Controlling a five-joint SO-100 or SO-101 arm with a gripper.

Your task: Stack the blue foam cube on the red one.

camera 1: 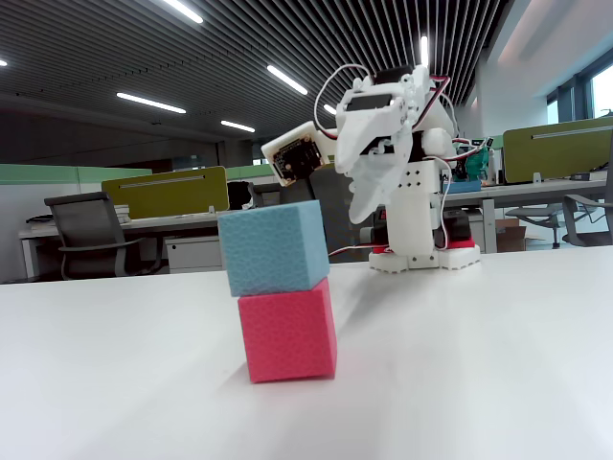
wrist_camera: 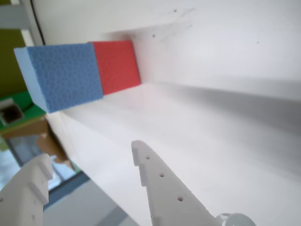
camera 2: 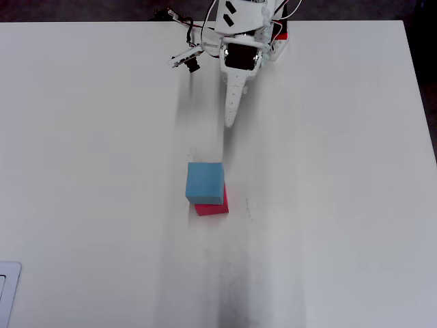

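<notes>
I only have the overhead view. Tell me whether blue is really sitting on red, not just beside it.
Observer: In the fixed view the blue foam cube rests on top of the red one, their faces touching.
Operator: Report how it is seated.
Observer: Off-centre: in the fixed view blue overhangs red toward the left, and red's right edge sticks out past blue.
Operator: Confirm the gripper is clear of it.
Observer: The wrist view shows the gripper open and empty, with bare table between its fingertips and the cubes.
Operator: Check the arm height.
Observer: In the fixed view the gripper hangs above the tabletop behind the stack, touching neither cube.
</notes>
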